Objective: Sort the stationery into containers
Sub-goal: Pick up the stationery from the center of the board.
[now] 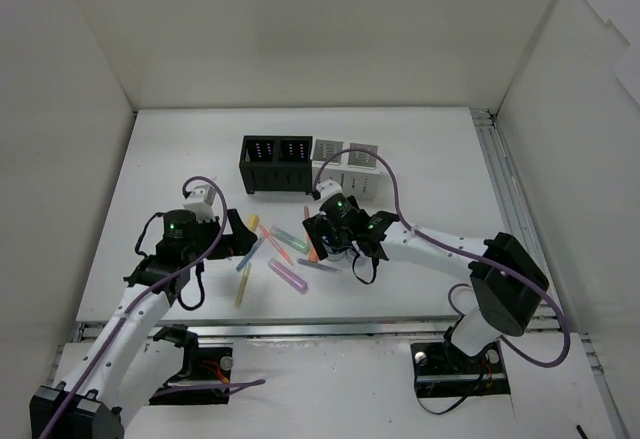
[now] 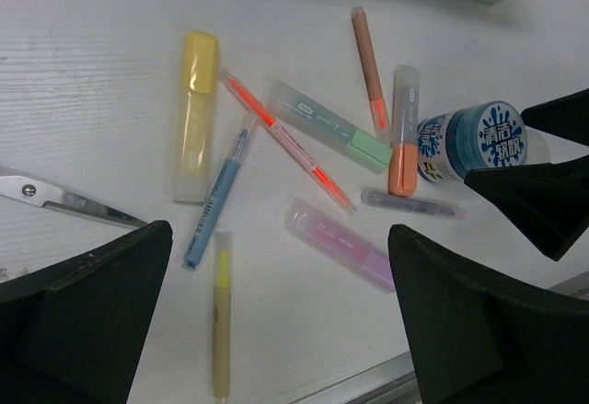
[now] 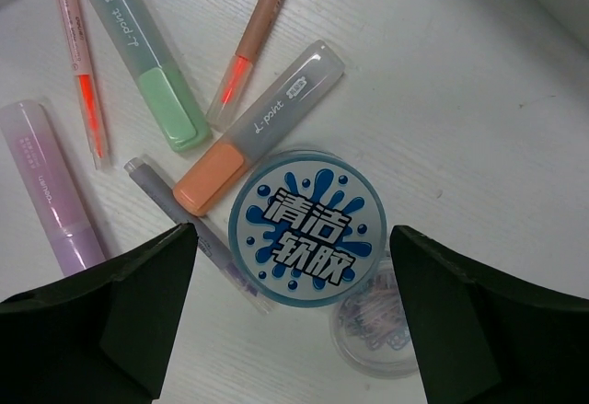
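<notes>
Straddling the blue tub (image 3: 306, 229) mid-frame, we hold our right claw (image 3: 292, 238) wide to grip it, our left claw (image 2: 278, 234) wide too.

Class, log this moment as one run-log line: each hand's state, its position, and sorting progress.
left hand open above markers | right hand open astride round blue tub, not gripping | markers loose on table, unsorted

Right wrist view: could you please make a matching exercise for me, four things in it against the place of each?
Things:
1 green marker
2 purple marker
3 orange marker
4 blue-lidded tub

Places:
a in the gap of the right claw
b at the left edge
c just up-left of the tub
d between thin red pen and brown pen

Pairs: 1-d, 2-b, 3-c, 4-a
</notes>
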Robot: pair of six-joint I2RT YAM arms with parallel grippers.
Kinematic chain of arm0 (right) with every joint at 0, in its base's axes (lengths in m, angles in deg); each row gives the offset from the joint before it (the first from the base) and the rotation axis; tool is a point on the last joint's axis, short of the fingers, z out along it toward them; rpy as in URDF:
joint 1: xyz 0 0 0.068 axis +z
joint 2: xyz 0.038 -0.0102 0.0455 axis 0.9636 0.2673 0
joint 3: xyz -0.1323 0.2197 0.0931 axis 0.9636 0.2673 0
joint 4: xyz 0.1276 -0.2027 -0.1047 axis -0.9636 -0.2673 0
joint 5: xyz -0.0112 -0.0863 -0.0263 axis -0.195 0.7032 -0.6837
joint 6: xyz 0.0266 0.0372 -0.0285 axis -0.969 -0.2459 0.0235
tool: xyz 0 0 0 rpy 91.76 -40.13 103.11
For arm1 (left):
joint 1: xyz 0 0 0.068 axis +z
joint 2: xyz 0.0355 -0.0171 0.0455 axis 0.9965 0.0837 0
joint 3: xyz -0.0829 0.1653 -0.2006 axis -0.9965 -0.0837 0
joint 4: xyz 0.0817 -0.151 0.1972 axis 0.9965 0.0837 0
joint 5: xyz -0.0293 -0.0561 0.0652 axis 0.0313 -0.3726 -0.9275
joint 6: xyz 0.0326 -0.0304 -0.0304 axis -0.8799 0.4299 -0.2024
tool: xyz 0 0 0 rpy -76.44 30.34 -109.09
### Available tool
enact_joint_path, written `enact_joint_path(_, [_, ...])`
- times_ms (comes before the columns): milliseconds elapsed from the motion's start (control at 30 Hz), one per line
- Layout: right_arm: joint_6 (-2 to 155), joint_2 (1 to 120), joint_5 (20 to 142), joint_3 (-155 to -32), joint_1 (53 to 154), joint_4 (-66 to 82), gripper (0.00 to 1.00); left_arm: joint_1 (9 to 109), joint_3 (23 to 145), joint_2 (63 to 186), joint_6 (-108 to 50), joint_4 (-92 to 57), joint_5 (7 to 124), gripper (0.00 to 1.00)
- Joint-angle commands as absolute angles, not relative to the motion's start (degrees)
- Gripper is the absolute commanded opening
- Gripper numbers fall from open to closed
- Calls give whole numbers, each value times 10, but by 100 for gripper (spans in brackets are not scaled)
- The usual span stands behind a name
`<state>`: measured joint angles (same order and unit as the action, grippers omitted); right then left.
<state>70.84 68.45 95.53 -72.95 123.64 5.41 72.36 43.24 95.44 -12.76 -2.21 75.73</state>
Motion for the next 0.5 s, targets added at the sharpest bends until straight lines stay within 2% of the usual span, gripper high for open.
enact_joint_path(0, [692, 693, 949, -750, 1231, 72, 82, 710, 477, 947, -134, -24, 693, 99])
enact_joint_path(133, [682, 705, 947, -744, 1225, 72, 79, 699, 481, 944, -137, -19, 682, 100])
enact_joint_path(200, [685, 705, 948, -742, 1223, 72, 74, 694, 481, 943, -137, -18, 676, 99])
enact_joint_path(333, [683, 701, 956, -749, 1223, 72, 34, 694, 483, 944, -138, -17, 671, 100])
enact_joint_path(367, [681, 696, 956, -752, 1223, 72, 29, 694, 485, 944, -139, -16, 671, 99])
enact_joint_path(467, [681, 672, 961, -761, 1223, 72, 24, 694, 487, 944, -140, -16, 671, 99])
